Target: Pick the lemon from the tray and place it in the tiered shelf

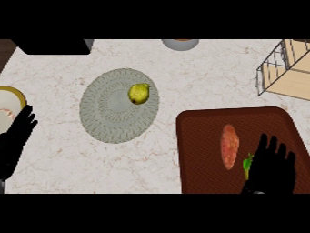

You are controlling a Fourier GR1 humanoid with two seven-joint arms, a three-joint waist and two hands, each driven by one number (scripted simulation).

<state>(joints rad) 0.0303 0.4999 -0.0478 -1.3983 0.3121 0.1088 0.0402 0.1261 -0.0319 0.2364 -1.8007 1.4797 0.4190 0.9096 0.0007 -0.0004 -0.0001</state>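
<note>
Fingers (272,144) of right hand (271,166) straight, empty, over tray (204,132); lemon (139,93) lay left of tray, ungrasped. Reach pending, probably.

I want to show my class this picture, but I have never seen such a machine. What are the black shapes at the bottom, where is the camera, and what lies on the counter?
The single view looks steeply down from the robot's head onto a marble counter. The black shapes are its hands: the left hand at the left edge, the right hand over a dark red tray. Both are open and hold nothing. The tray carries an orange-pink item and something green, partly hidden. A yellow fruit sits on a round grey mat. A tiered shelf stands at the upper right.
</note>
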